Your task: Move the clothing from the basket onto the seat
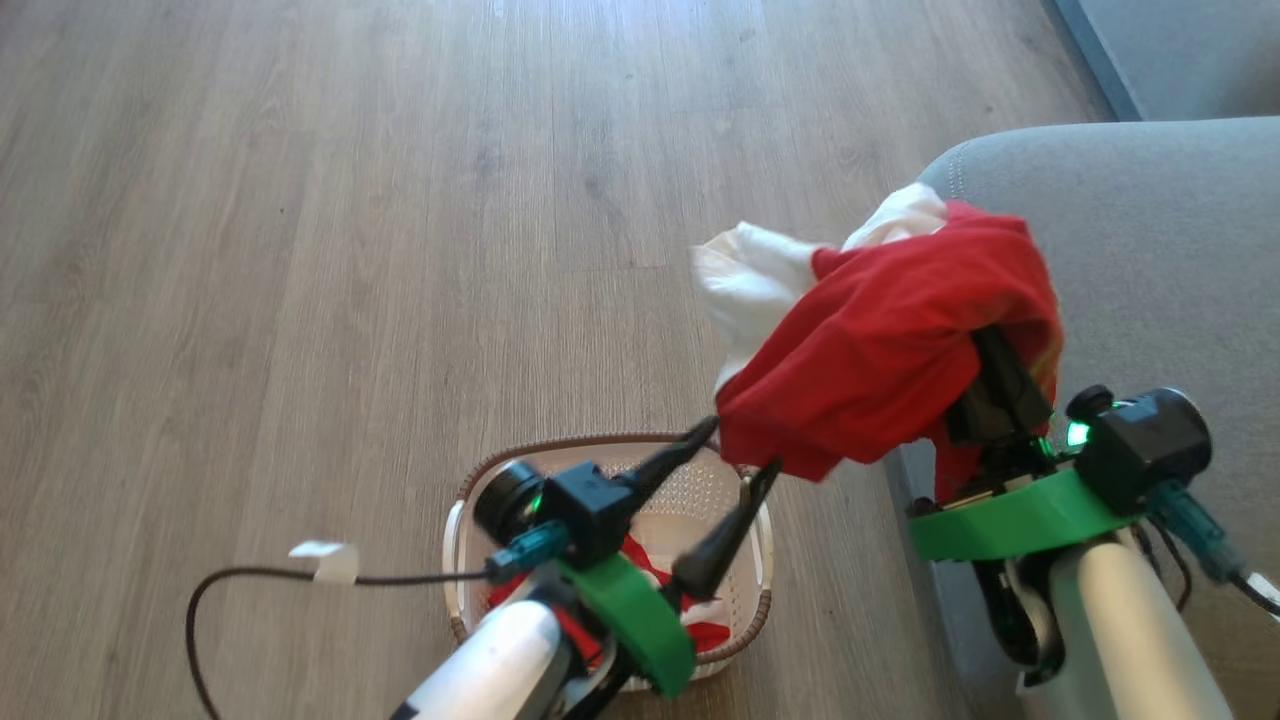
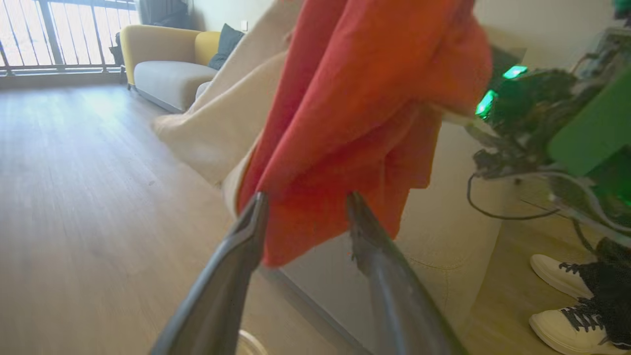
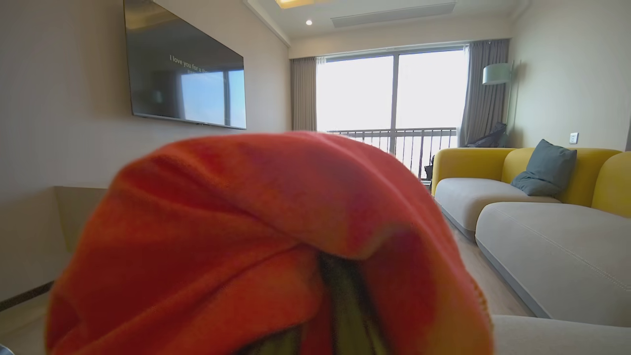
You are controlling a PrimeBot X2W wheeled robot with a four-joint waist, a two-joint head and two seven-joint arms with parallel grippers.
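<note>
**Red garment up at the cushion's edge, more waiting in the basket**

In the head view the right gripper [image 1: 995,378] is clenched, its fingers buried in the red garment [image 1: 880,350], which bunches over them and hangs from them. A white part of the cloth trails off toward 10 o'clock. The bundle's long axis runs from about 8 o'clock, where the lower hem droops, up to 1 o'clock, where the top overlaps the rounded edge of the grey seat [image 1: 1150,230].

That's the relation to watch: bare cushion spreads from 12 round to 3 o'clock of the right gripper, just beside it. My read is that carrying the cloth toward 2 o'clock would put it squarely on the seat, and the right arm is plainly the nearer one.

The left gripper [image 1: 733,458] is released, fingers spread. From its wrist camera the hem hangs between the two tips at 12 o'clock; I can't tell whether it touches them.

At 6 o'clock of that gripper sits the basket [image 1: 560,447] on the wood floor, with a striped red piece [image 1: 648,568] lying inside. No lettering on it is legible.

Readable writing? On the wall screen [image 3: 185,74] in the right wrist camera: "I love you for", then it fades into glare.
</note>
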